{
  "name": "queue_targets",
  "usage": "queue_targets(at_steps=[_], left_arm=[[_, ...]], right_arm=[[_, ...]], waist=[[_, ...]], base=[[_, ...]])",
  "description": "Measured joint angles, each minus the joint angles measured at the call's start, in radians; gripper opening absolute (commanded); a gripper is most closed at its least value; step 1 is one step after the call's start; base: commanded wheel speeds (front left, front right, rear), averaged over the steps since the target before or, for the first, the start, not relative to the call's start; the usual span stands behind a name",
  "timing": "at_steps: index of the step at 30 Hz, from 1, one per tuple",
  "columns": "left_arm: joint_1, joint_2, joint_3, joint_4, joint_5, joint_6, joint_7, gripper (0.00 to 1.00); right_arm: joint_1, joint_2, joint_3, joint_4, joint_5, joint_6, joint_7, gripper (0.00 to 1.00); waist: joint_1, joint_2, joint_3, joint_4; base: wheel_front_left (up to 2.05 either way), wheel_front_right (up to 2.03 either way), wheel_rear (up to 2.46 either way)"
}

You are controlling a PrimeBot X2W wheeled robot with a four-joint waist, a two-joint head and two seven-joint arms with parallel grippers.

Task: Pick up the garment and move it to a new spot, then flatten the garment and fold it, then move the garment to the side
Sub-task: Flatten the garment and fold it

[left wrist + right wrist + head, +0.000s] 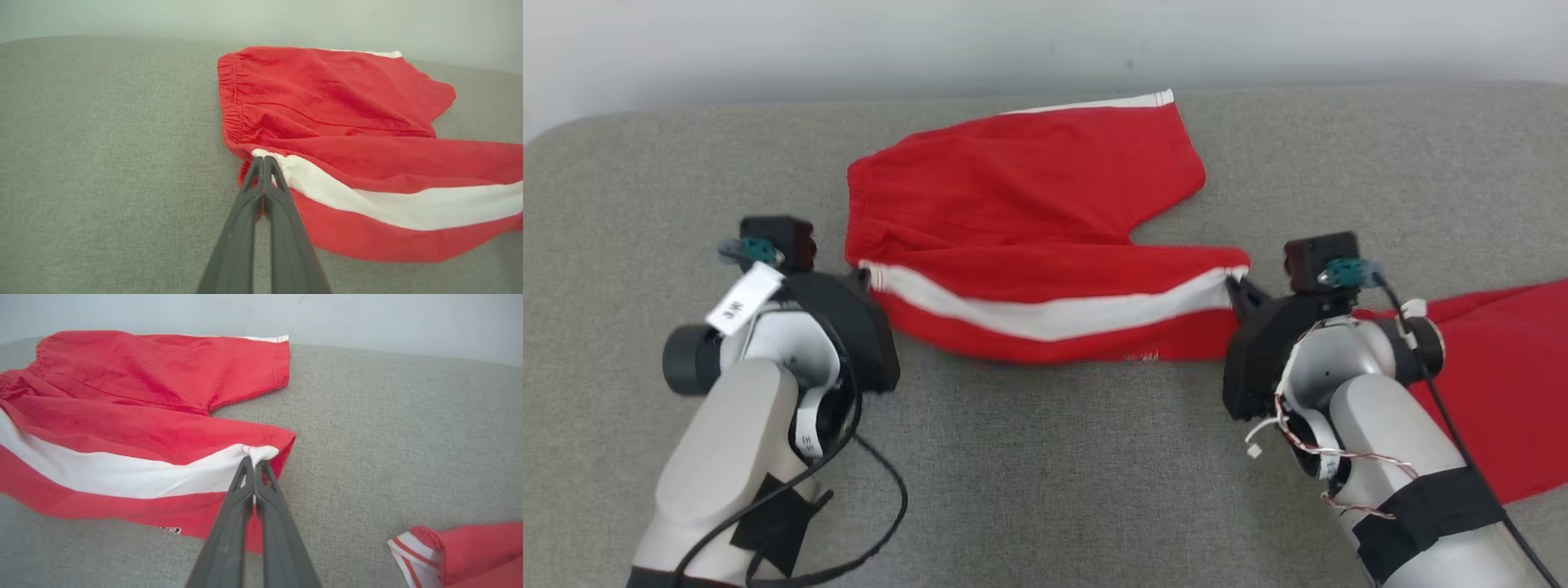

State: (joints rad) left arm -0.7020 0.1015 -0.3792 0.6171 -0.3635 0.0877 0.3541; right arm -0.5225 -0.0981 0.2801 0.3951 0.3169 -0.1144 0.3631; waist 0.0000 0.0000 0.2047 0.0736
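Left claw [263, 160] and right claw [254, 460] pinch the red shorts [1029, 204].
Waistband corner left, leg hem right; shorts lie centred on the cushion [1045, 457], open grey room nearer, another red garment [1503, 367] near right.

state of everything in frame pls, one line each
red shorts: spread on the grey surface, lightly wrinkled, unfolded
white stripe: facing up, pinched at both ends
left gripper: shut on the waistband end of the stripe
right gripper: shut on the leg-hem end of the stripe
second red garment: lying loose, partly under the right arm
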Motion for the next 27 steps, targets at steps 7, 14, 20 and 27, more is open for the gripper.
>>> queue_targets(at_steps=[7, 14, 20, 27], left_arm=[[0.009, -0.012, 0.051, -0.089, -0.052, 0.000, -0.094, 0.00], [0.169, -0.028, 0.093, -0.249, -0.124, -0.009, -0.163, 0.00], [0.263, -0.025, 0.114, -0.441, -0.184, -0.027, -0.176, 0.00], [0.217, -0.027, 0.099, -0.413, -0.227, -0.052, -0.088, 0.00]], right_arm=[[0.052, 0.001, -0.052, -0.123, 0.062, 0.002, -0.075, 0.00], [0.242, -0.007, -0.121, -0.293, 0.168, 0.036, -0.101, 0.00], [0.335, -0.039, -0.176, -0.458, 0.222, 0.045, -0.097, 0.00], [0.181, -0.059, -0.127, -0.354, 0.235, 0.074, 0.019, 0.00]], waist=[[0.0000, 0.0000, -0.036, 0.001], [-0.0001, -0.0001, -0.078, 0.000], [-0.0002, -0.0002, -0.098, 0.000], [0.0000, -0.0001, -0.068, -0.006]], base=[[0.00, 0.00, 0.00], [0.00, 0.00, 0.00], [0.00, 0.00, 0.00], [0.00, 0.00, 0.00]])
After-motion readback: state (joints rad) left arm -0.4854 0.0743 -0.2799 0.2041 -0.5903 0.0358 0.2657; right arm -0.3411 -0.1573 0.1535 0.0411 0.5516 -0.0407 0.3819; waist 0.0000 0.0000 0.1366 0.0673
